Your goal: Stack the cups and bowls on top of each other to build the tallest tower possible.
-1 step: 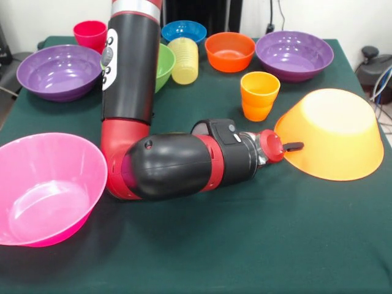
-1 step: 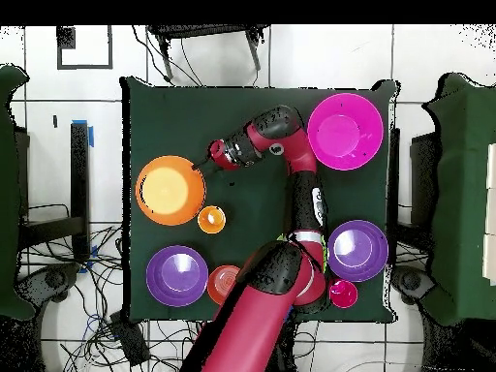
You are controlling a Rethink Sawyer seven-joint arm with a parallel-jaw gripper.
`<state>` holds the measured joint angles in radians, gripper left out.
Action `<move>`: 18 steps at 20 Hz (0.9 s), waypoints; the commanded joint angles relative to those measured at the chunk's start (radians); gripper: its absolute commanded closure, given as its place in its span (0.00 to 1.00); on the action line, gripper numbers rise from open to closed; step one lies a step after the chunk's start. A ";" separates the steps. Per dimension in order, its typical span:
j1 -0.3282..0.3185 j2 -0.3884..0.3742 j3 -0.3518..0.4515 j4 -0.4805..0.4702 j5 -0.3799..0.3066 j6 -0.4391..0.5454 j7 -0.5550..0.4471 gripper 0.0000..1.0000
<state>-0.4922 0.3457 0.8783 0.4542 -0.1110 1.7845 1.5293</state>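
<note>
A large orange bowl (image 1: 334, 144) (image 2: 170, 190) lies upside down on the green table at the right of the front view. My gripper (image 1: 293, 147) (image 2: 208, 157) reaches sideways, low over the table, and its tip is at this bowl's left edge. An orange cup (image 1: 260, 95) (image 2: 211, 219) stands upright just behind the gripper. A big pink bowl (image 1: 49, 190) (image 2: 344, 131) sits open side up at the front left. Along the back are a purple bowl (image 1: 59, 70), a red cup (image 1: 90, 33), a green bowl (image 1: 165, 64), a pale yellow cup (image 1: 184, 60), a blue bowl (image 1: 184, 30), an orange-red bowl (image 1: 229, 51) and a second purple bowl (image 1: 294, 55).
My arm's upright black link (image 1: 131, 61) hides most of the green bowl, and the elbow (image 1: 165, 165) lies low across the table's middle. A dark chair (image 1: 373, 67) stands off the table's right side, with cables behind it.
</note>
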 commanded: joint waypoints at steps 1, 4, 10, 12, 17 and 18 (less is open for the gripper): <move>-0.028 0.079 -0.134 0.030 -0.108 -0.274 -0.015 0.00; -0.038 0.041 -0.155 0.099 -0.091 -0.318 -0.006 0.00; -0.055 0.002 -0.174 0.203 -0.071 -0.356 -0.013 0.00; -0.066 -0.018 -0.181 0.257 -0.064 -0.374 -0.006 0.00; -0.085 -0.062 -0.195 0.366 -0.044 -0.416 0.013 0.00; -0.087 -0.075 -0.196 0.385 -0.043 -0.423 0.017 0.00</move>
<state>-0.5545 0.2591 0.8114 0.6831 -0.0796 1.5895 1.5293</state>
